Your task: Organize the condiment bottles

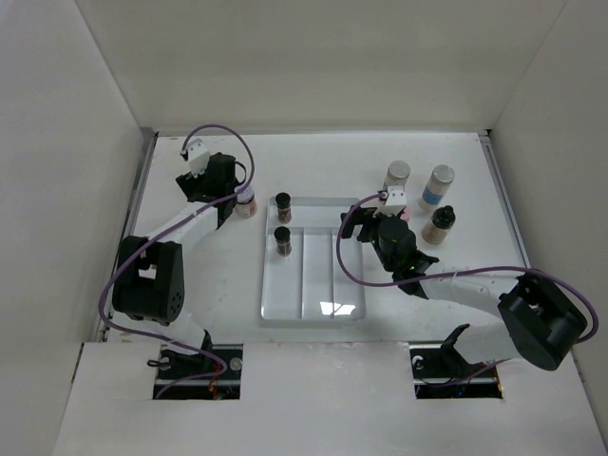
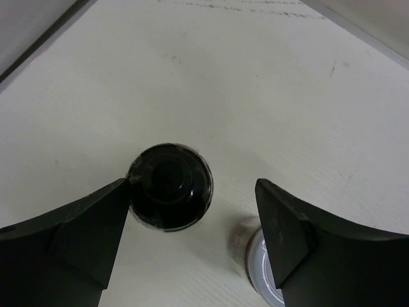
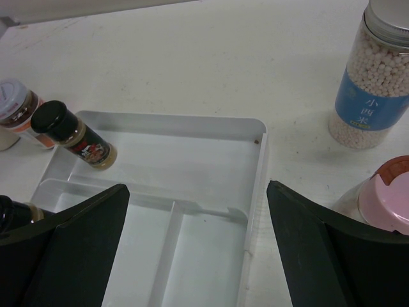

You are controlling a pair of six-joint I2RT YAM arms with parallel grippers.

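The left gripper (image 2: 193,208) stands spread wide above the table and holds nothing. A black-capped bottle (image 2: 169,185) is upright between its fingers, off centre, with its cap apparently against one finger (image 2: 83,236) and well clear of the other. Just beside that other finger, partly hidden under its tip, stands a silver-capped jar (image 2: 255,262). I judge that neighbour the main hazard: if the jaws close from here, the far finger sweeps inward past the jar and may tip it or drag it into the pinch. The lopsided start could also shove the black-capped bottle sideways before both pads bear on it. The right gripper (image 3: 198,192) is likewise open and empty, hovering over the white tray (image 3: 255,137). The far compartment ahead of it holds a small spice bottle (image 3: 73,135), and a second spice bottle (image 3: 14,212) is half hidden behind one finger. Beyond its other finger stand a pink-capped jar (image 3: 383,201), very near, and a blue-labelled bottle (image 3: 374,83) farther ahead — a swing that way could clip the pink cap.
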